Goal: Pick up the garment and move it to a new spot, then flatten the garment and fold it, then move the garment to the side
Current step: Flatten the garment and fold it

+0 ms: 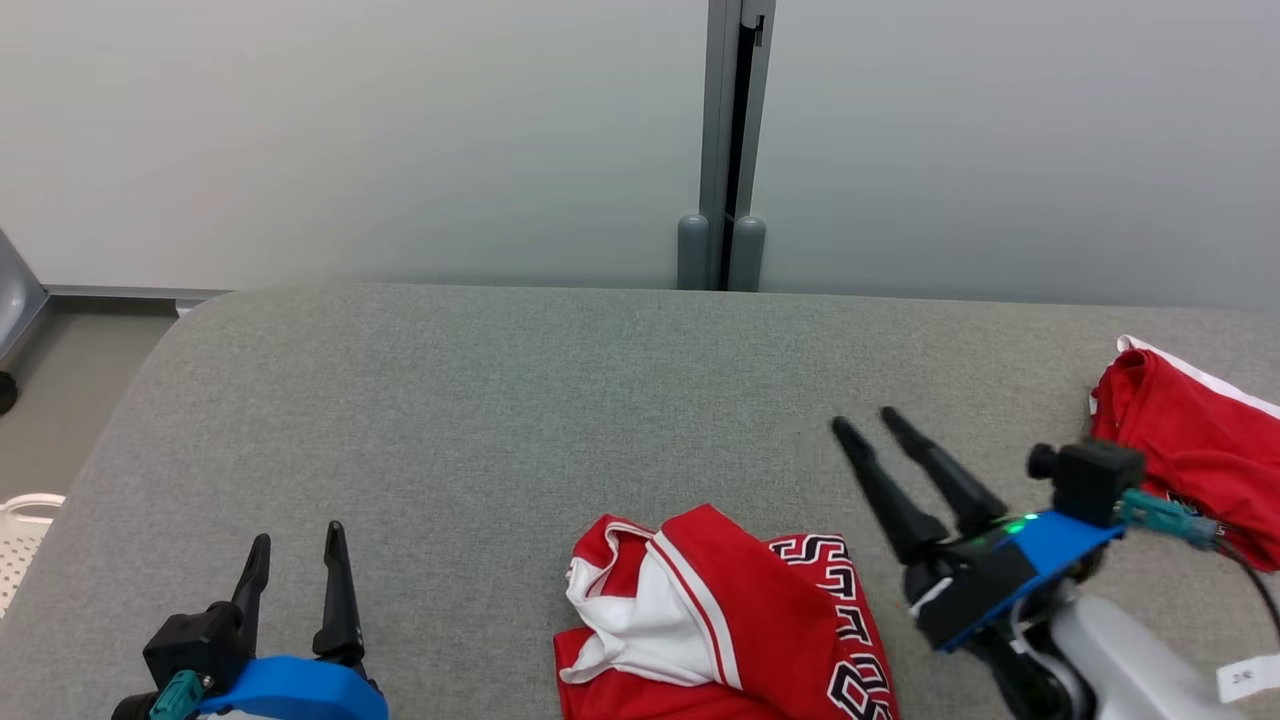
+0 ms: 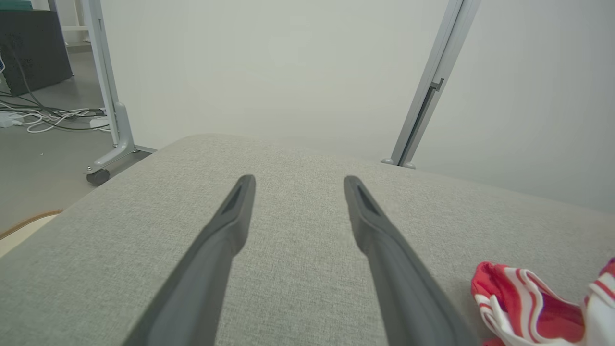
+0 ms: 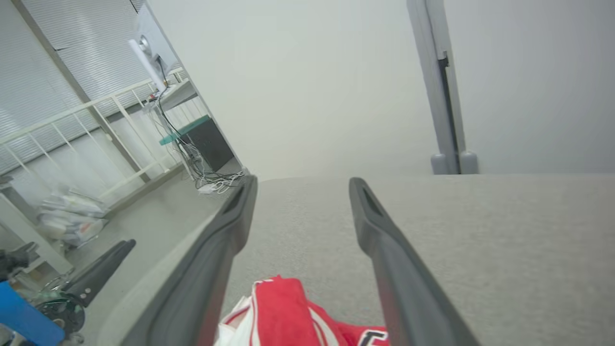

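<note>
Red-and-white, the garment (image 1: 720, 620) is lying crumpled at six o'clock on the grey fabric tabletop (image 1: 500, 400), with a pale wall (image 1: 350, 130) and a grey post (image 1: 722, 150) standing behind. The right gripper (image 1: 864, 419) is hovering at the garment's two o'clock, fingers spread, empty; the left gripper (image 1: 298, 534) is at its nine o'clock, spread and empty. The garment's lettered band (image 1: 850, 640) is running twelve-to-six. A second red garment (image 1: 1190, 440) is lying at three o'clock.
</note>
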Robot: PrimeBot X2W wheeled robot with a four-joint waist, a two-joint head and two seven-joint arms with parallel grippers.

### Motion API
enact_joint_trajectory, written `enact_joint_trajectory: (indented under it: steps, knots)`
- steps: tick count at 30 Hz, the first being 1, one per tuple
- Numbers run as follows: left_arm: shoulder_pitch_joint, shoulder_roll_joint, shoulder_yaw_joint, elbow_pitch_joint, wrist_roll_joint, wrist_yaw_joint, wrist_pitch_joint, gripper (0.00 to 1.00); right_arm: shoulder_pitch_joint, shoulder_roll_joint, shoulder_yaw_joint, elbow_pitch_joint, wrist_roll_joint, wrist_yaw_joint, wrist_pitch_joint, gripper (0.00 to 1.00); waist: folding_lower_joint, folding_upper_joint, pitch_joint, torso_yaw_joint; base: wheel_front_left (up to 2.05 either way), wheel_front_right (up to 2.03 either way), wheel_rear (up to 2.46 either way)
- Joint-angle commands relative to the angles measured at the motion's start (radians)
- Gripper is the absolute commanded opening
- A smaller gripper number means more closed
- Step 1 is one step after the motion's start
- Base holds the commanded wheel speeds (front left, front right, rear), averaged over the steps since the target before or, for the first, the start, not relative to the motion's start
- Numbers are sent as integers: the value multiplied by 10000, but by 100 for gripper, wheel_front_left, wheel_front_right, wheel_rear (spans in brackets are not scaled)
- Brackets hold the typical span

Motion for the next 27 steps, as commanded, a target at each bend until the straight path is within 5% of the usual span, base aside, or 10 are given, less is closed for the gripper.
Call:
enact_joint_trajectory:
  steps: [1,8,9,10,12,27]
  knots:
    - [68,-8,35,-37,39,-20,-45,100,180,-320,-385,409,-396,1,-126,100,1,0,-12,-32,0,0,0]
    - [21,-17,57,-20,88,-72,-45,100,200,-321,-1514,2214,-1360,3,-61,100,1,0,24,-109,0,0,0]
    - [-6,-18,55,-9,95,-80,-45,100,100,-221,-1499,2350,-1372,3,41,86,1,0,32,-107,0,0,0]
    - [-34,-22,52,4,101,-68,-45,100,16,-157,-1472,2536,-1391,1,171,49,1,0,40,-102,0,0,0]
    - [-91,-49,10,31,97,-84,-45,100,-132,-45,-1470,2998,-1459,1,466,0,1,0,49,-72,0,0,0]
    - [-221,-101,-126,195,104,-160,-45,100,-1005,1531,-110,5147,144,3,4373,0,1,0,110,639,0,0,0]
